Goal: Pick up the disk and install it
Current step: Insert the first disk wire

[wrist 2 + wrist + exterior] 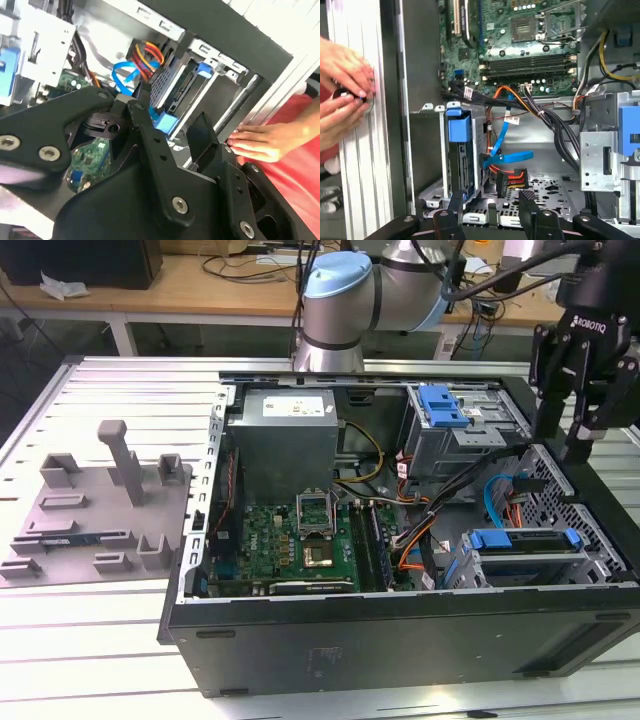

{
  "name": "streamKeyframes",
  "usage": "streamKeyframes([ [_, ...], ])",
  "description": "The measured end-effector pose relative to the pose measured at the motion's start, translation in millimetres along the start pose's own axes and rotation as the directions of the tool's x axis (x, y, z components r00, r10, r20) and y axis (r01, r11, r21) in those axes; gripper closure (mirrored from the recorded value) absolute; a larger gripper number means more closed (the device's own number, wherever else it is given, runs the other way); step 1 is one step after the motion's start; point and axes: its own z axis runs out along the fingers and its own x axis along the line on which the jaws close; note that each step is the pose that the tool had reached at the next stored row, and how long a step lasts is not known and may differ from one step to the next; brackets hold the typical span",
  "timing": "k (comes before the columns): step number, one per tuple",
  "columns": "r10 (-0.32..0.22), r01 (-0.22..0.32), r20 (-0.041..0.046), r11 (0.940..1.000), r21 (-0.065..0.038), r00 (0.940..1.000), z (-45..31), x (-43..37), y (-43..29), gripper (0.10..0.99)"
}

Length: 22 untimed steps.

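The disk (525, 540) sits in the lower drive cage at the front corner of the open computer case, on the exterior view's right; its blue carrier bracket lies across the top. In the first wrist view the disk (460, 150) stands on edge inside the cage, with its blue bracket end facing the camera. My black gripper (565, 440) hangs above the case wall beside that cage. Its fingers (455, 205) are spread apart with nothing between them. One blue bracket end (165, 121) shows between the fingers in the second wrist view.
A person's hand (345, 85) rests on the slatted table just outside the case wall, holding a small dark object. A grey upper drive cage carries a blue latch (443, 405). Blue and orange cables (505, 160) run beside the disk. A grey fixture plate (90, 510) lies on the exterior view's left.
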Motion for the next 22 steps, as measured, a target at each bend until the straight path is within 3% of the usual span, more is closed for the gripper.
streamKeyframes([
  [1, 0.064, -0.064, -0.0085, 0.9978, -0.016, 0.9979, 3.9, -1.7, 0.3, 0.522],
  [3, 0.064, -0.065, -0.0285, 0.9978, -0.013, 0.9975, 4.2, -5.0, 0.4, 0.522],
  [4, 0.063, -0.064, -0.0604, 0.9979, -0.01, 0.9962, 3.3, -11.0, 0.8, 0.522],
  [5, 0.062, -0.063, -0.0862, 0.998, -0.008, 0.9943, 2.4, -17.0, 1.2, 0.522],
  [6, 0.062, -0.063, -0.0949, 0.998, -0.008, 0.9936, 2.7, -20.9, 1.1, 0.522],
  [12, 0.061, -0.062, -0.0954, 0.998, -0.012, 0.9936, 14.3, -24.4, -1.7, 0.522],
  [22, 0.061, -0.064, -0.1051, 0.9977, -0.022, 0.9926, 30.5, -28.8, -4.3, 0.522],
])
